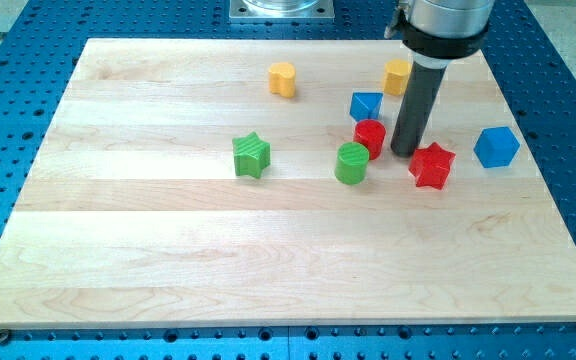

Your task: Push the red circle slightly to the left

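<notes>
Pale wooden board (168, 250) is seen lying on a blue perforated table (28, 30). My tip (404, 152) is set down just right of the red circle (369, 136), between it and the red star (431, 165). No gripper is fitted, only a rod. A green cylinder (351, 163) is placed just below the red circle, a blue block (366, 105) just above.

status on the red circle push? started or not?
Done: my tip is down at the board, set just to the view's right of the red circle, between it and the red star. In hand: closing on the circle; I can't tell whether it touches. Left: the short leftward push. The green circle sits close below-left, and the blue block just above.
</notes>
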